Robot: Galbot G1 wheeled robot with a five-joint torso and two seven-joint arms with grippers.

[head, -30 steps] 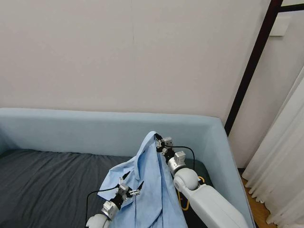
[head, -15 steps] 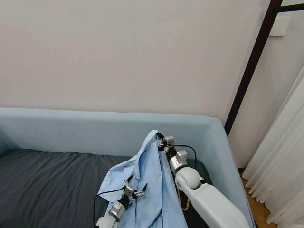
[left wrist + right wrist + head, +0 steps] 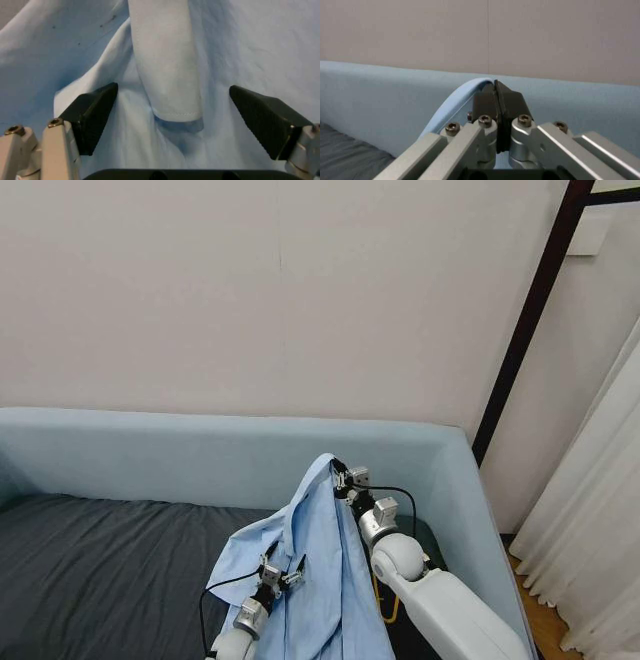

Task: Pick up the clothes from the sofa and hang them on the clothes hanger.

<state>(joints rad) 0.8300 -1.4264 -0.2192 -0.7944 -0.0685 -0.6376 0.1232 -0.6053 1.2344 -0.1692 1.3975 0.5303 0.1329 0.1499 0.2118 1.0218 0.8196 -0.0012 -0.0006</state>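
Now the left claw [image 3: 283, 561] lower down, agape against the blue shirt [image 3: 322, 532]

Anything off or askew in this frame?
Nothing stands out. The right gripper is shut on the blue shirt, holding it up above the sofa; the left gripper is open close to the hanging fabric.

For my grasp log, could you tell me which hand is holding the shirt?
The right hand, shut on the top of the shirt; the left hand is open lower down.
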